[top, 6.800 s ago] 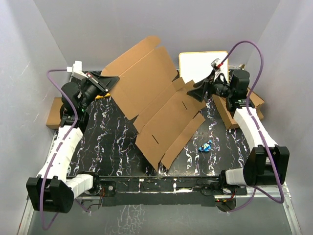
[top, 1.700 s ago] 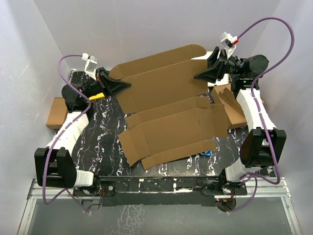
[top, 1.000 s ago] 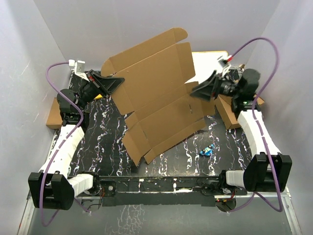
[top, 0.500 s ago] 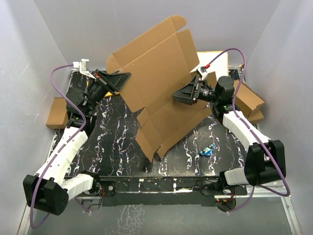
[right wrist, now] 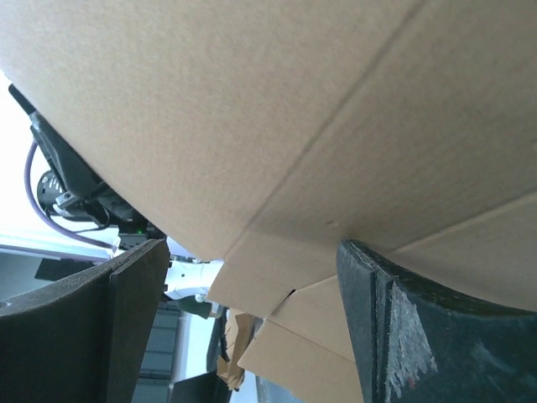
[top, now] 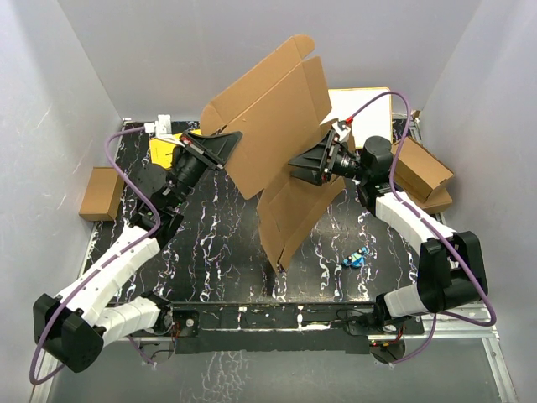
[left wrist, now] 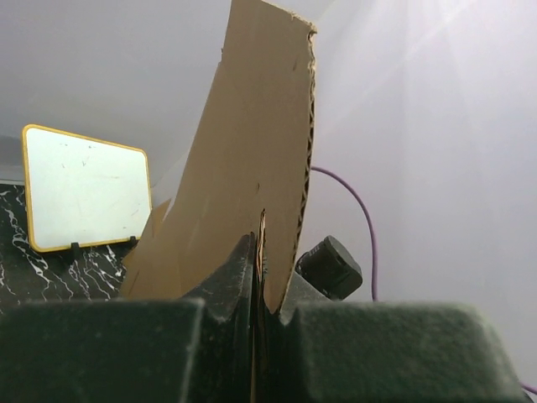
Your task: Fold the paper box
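- The paper box (top: 277, 126) stands up tall over the middle of the bench (top: 201, 252). Its low corner rests on the bench top and its top leans toward the back wall.
- The left end effector (top: 223, 144) is closed tight on the left edge of the paper box. The wrist view shows the card pinched between its fingers (left wrist: 231, 273).
- The right end effector (top: 295, 168) is spread wide. Its fingers (right wrist: 126, 319) sit against the flat face of the paper box and do not pinch it.
- Only one side has a real hold, so I think the paper box could swing, twist or tip over.
- The pinch is on a thin edge. A hard pull there could make the card slip out or bend in the wrong place.
- If the right end effector pushes away from a fold line, the big panel could buckle.
- If the low corner slides, it could hit the small blue thing (top: 353, 254) close by on the bench.
- A second ago the paper box showed a wide face to the top camera. Now it is turned more edge-on and stands steeper.
- Both arms are now closer to the middle, and the right end effector is a bit wider than it was.
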Controlling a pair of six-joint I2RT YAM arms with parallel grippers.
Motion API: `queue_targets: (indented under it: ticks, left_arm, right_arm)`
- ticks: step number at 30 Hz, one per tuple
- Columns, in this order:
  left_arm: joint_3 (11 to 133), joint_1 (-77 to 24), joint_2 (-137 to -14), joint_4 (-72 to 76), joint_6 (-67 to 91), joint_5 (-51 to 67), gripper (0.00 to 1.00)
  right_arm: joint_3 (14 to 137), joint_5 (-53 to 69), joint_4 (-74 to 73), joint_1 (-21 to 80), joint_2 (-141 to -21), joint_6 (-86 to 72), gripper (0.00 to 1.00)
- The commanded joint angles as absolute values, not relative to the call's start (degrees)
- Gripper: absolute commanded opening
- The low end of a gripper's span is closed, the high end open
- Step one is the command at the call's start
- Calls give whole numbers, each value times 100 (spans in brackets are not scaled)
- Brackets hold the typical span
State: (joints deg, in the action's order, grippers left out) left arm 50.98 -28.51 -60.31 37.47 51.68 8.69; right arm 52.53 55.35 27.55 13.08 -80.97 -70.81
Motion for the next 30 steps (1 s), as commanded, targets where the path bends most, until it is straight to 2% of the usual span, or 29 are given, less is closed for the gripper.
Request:
queue_targets:
  ticks: [1, 12, 16, 18, 22, 30]
  left_arm:
    - [5184, -3240, -5988, 4243, 5478, 243, 0]
    - [5056, -3986, -6105, 4519, 5745, -813, 0]
    - [5152, -3999, -5984, 4362, 5520, -1067, 0]
    - [5145, -3999, -5901, 4331, 5503, -1245, 0]
    - [5131, -4000, -5957, 4465, 5708, -1254, 0]
    - [5114, -4060, -6159, 4627, 6205, -1070, 0]
  right_arm:
    - [5111, 5302, 3167, 1340, -7976, -7459, 88]
    - [5168, 5328, 3703, 1357, -8076, -8028, 89]
    - [5181, 5323, 3008, 1361, -7878, -7576, 98]
    - [5057, 5249, 2698, 1349, -7748, -7330, 99]
    - [4725, 5094, 2784, 1329, -7607, -7385, 99]
    - [4863, 5040, 3103, 1342, -7911, -7670, 99]
